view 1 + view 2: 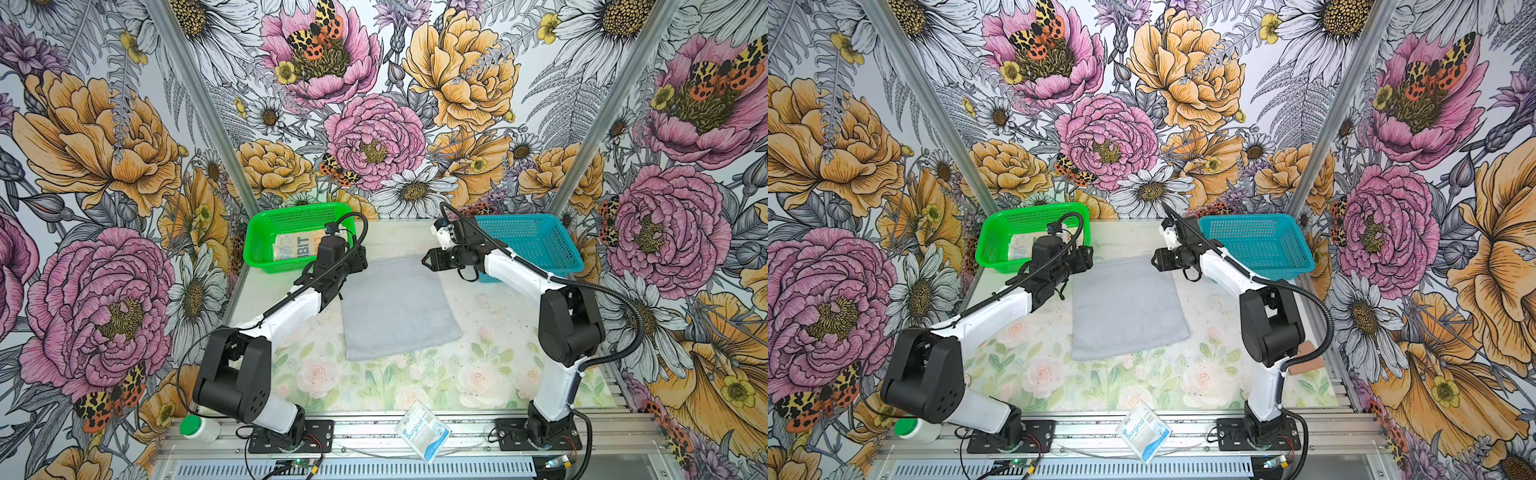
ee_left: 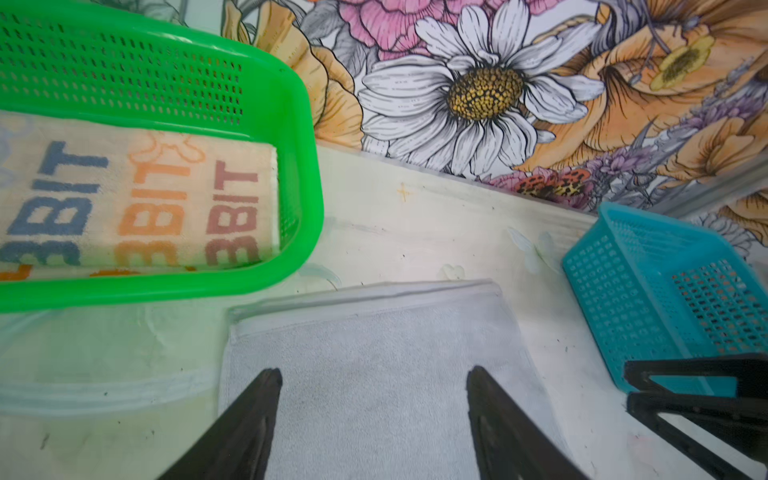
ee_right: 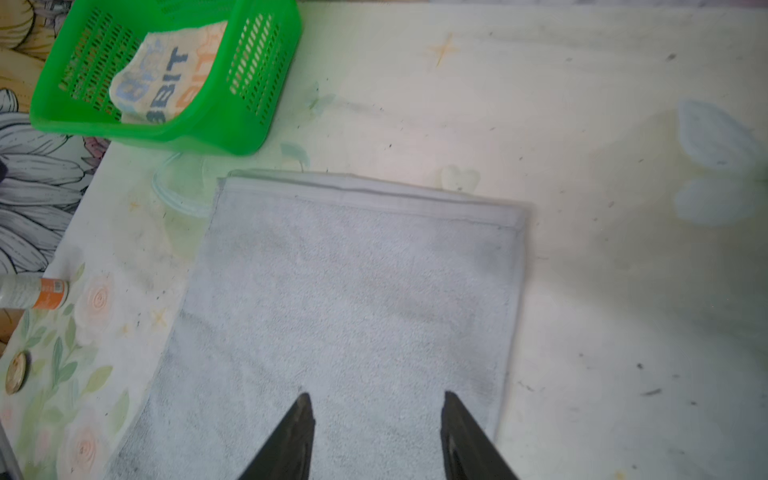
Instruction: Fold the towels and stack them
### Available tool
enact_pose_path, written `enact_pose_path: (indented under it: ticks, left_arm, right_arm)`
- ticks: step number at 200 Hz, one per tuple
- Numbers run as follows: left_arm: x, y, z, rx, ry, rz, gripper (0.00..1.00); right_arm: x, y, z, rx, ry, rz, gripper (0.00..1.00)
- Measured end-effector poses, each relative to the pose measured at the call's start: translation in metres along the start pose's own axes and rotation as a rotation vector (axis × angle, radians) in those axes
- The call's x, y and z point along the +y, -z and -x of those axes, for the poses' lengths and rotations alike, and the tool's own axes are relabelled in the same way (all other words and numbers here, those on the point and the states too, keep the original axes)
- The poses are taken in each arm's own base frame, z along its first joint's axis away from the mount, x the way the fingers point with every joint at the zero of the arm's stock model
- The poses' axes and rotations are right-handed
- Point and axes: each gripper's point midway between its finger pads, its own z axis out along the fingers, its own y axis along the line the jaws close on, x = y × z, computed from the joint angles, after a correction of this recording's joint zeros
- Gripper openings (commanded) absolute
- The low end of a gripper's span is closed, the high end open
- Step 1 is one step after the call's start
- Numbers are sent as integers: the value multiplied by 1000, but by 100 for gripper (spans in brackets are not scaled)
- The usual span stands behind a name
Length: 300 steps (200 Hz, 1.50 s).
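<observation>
At the far left of the table (image 1: pixel 478 374), the green basket (image 1: pixel 291 210) is holding the "RABBIT" towel (image 1: pixel 293 245), which is lying folded inside it. Just beside the basket, the left pincer (image 2: pixel 374 374) is hovering over the far left corner of the grey towel (image 1: pixel 399 307). Its jaws are standing well apart and gripping nothing.

The grey towel is lying flat in the middle of the table. Its far edge is showing a doubled hem in both wrist views, so it looks as though one fold is already laid. The right pincer (image 3: pixel 378 397) is hanging over the towel's far right corner. Its jaws are moderately apart and holding nothing either. The teal basket (image 1: pixel 528 237) is sitting at the far right with nothing showing inside it.

The step in hand seems to be folding the grey towel, with both pincers free between grasps. The next move is probably calling for fresh grips on two matching corners, pinching both layers together. The edges then need carrying across evenly, so the cloth is not skewing before it is stacked on the "RABBIT" towel.
</observation>
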Motion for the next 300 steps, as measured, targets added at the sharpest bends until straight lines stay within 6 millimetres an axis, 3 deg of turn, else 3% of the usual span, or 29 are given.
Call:
enact_pose_path:
  ticks: [34,50,59,95,111,177,218,300]
  left_arm:
    - [-6,33,-66,179,3,-16,55]
    - [-1,54,-92,257,33,-27,41]
    - [1,63,-109,306,65,-39,35]
    - [1,91,-194,576,105,-55,28]
    - [1,103,-218,660,105,-37,26]
    - [26,122,-245,726,180,115,28]
    - [47,125,-264,764,185,213,28]
    - [47,128,-265,752,208,208,29]
  right_arm:
    - [19,-16,-75,136,-62,40,50]
    - [17,-15,-104,182,-116,41,48]
    - [18,-14,-115,197,-141,46,47]
    - [23,-7,-143,220,-205,57,47]
    - [25,0,-153,222,-221,56,47]
    - [10,5,-196,272,-288,-2,47]
    - [7,6,-195,260,-299,-20,47]
    - [1,10,-197,260,-323,-42,47]
